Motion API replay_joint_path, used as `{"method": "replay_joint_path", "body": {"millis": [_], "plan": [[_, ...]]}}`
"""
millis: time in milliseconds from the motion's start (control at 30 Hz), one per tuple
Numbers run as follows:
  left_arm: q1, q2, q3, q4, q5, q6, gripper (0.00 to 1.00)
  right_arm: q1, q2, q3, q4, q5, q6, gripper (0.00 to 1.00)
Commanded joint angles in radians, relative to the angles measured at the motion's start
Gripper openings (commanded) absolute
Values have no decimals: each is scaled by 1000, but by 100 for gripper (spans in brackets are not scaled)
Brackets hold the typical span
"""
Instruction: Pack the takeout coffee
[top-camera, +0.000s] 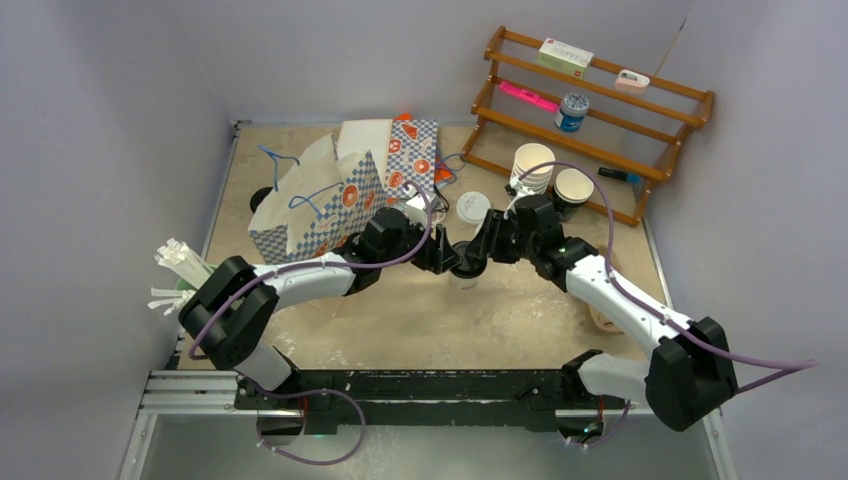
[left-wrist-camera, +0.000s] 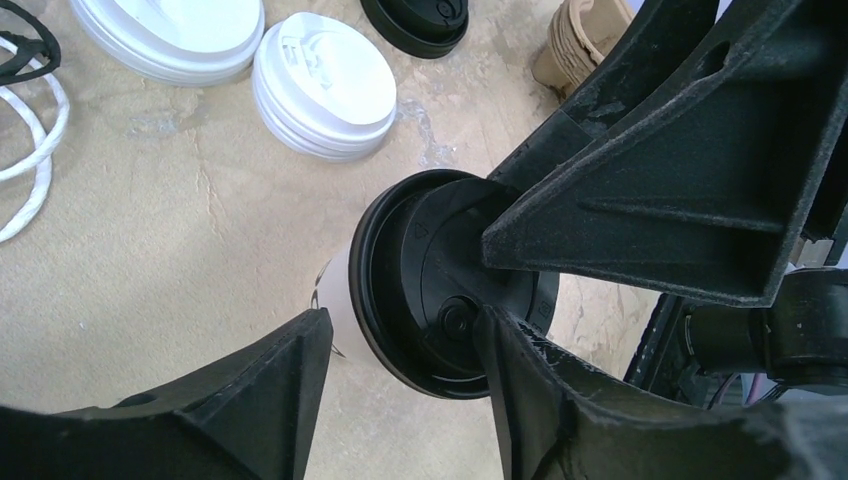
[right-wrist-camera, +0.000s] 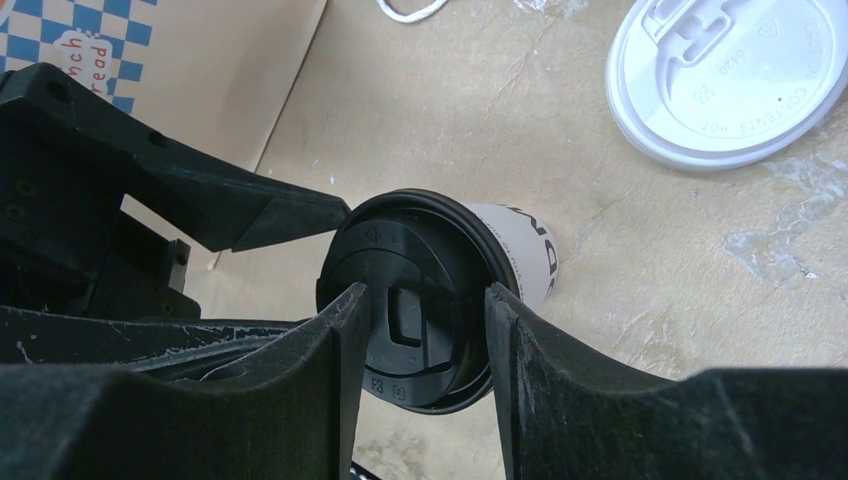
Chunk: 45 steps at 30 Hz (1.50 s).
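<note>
Tan, mottled tabletop closed in by pale grey panels, seen from above. Two black-and-white robot arms reach in from the near edge and meet at the middle.

Between them stands one takeout coffee cup, a small pale paper cup with a round black sip lid. It sits on the table, upright, its long axis vertical. The left gripper comes at it from the left and the right gripper from the right, and both have their fingertips at the lid.

Each gripper's fingers are part-way apart. In the right wrist view the fingers lie across the top of the lid, and the gap between them is narrower than the lid. In the left wrist view one finger sits by the pale cup wall and the other over the lid. Neither gripper clamps the cup.

A blue-checked paper bag stands behind and to the left of the cup, just beside the left arm. The left arm therefore looks better placed to carry the cup there, and the cup should go in upright.

A loose white lid and a stack of lidless cups sit behind the cup.
</note>
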<state>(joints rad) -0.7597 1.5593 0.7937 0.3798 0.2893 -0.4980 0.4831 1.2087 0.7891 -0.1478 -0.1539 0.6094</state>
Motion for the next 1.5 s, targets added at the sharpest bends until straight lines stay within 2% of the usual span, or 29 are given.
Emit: {"method": "replay_joint_path", "body": {"millis": [0,233,500,900,1067,1167,1267,1467], "plan": [[-4,-36,43,-76,44,9,61,5,15,9,-123,-10,-11,50],[-4,-101,112,-150,54,12,61,5,9,49,-143,-12,-20,50],[-4,-57,52,-75,117,-55,43,5,8,59,-141,-24,-23,50],[-4,17,18,-43,102,-67,43,5,21,58,-134,-32,-26,50],[-4,14,-11,-35,67,-79,47,5,24,59,-130,-33,-24,50],[-4,5,-54,22,50,-122,50,5,26,62,-126,-38,-25,50],[-4,13,-118,159,86,-200,50,5,28,65,-123,-42,-26,50],[-6,55,-122,147,91,-204,48,5,41,59,-127,-38,-29,50]]}}
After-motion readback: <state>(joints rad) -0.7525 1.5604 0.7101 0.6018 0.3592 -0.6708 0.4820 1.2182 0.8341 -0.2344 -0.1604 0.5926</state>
